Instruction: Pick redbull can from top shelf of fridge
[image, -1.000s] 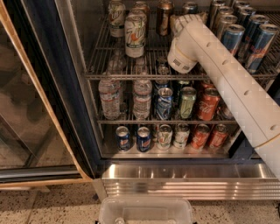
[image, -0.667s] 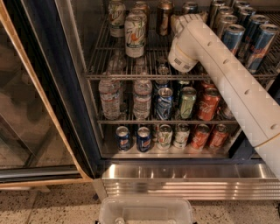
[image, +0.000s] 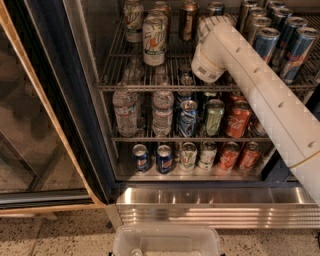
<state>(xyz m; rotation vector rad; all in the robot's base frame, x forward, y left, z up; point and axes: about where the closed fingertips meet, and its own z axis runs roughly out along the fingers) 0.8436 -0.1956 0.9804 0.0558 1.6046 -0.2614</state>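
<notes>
Hardly anything is seen to have moved since the earlier frames: the white arm (image: 270, 100) is found almost where it was over the top shelf (image: 150, 88). The fridge (image: 60, 100) is shown with its glass door (image: 30, 130) swung open to the left and its ribbed steel base panel (image: 215, 210) along the bottom. The arm is stretched from the lower right up across the shelves, its rounded joint held just before the top shelf's rail. The tool (image: 212, 24) is carried beyond that joint, above the middle of the top shelf, and is mostly hidden by the arm; whether it is spread or pressed together cannot be told. The redbull can (image: 265, 44) is kept upright on the right part of the top shelf, just beside the arm, among rows of like cans. White-and-green cans (image: 154, 35) are set on the left of that shelf, with a bronze-brown can (image: 188, 20) between them and the tool. Water bottles (image: 125, 110) and red cans (image: 238, 119) are lined up on the shelf below. A clear bin (image: 167, 242) is seen at the bottom edge
</notes>
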